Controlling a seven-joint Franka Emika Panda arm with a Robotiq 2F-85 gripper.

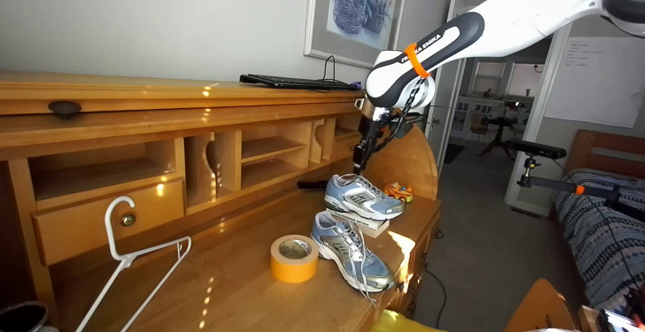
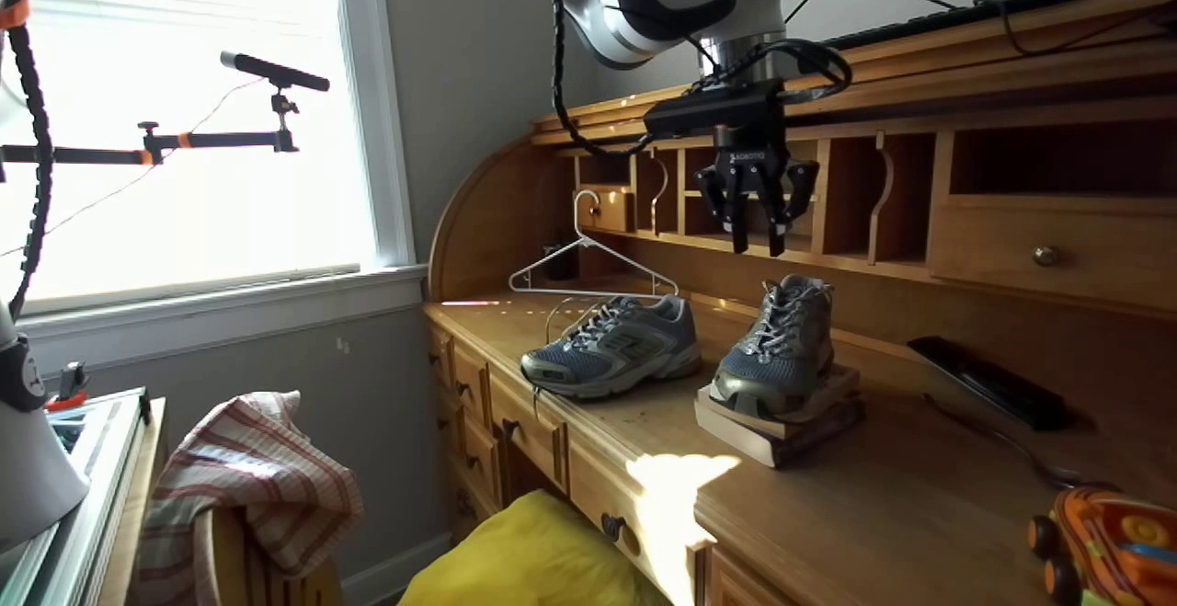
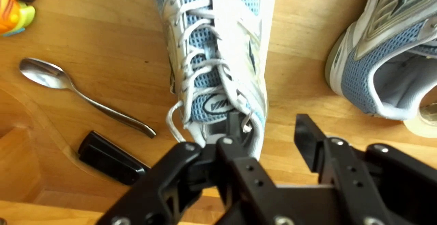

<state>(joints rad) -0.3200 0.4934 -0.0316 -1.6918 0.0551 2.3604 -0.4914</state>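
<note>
Roll-top desk (image 1: 247,296): wooden, cubbies (image 1: 274,146) along the back, keyboard (image 1: 302,81) up top, sun splashed on the front edge.
Your gripper (image 2: 759,250): jaws spread, nothing between them, hanging just above the heel end of the raised running shoe (image 2: 772,348).
Raised running shoe: blue and silver, upright on a stack of books (image 2: 736,427), toe toward the desk's front edge.
Line-up: this is the bit that matters imo. Shoe's collar lies below your jaws, and going by the wrist view its long axis runs crosswise to the way they spread. One finger is over the collar opening, the other's out past the side facing the lower running shoe (image 1: 347,256).
Height check: in an exterior view the fingertips (image 1: 357,169) seem to meet the collar, but in an exterior view you also get daylight under the fingertips (image 2: 738,244), so I'd say not touching.
Tape roll (image 1: 295,271): beside the lower shoe's heel, can't tell if they touch.
Spoon (image 3: 51,76): your wrist view shows it clearly, near a glossy black thing (image 3: 112,158) that's hard to ID.
White hanger (image 1: 126,260): in both exterior views, not the wrist one.
</note>
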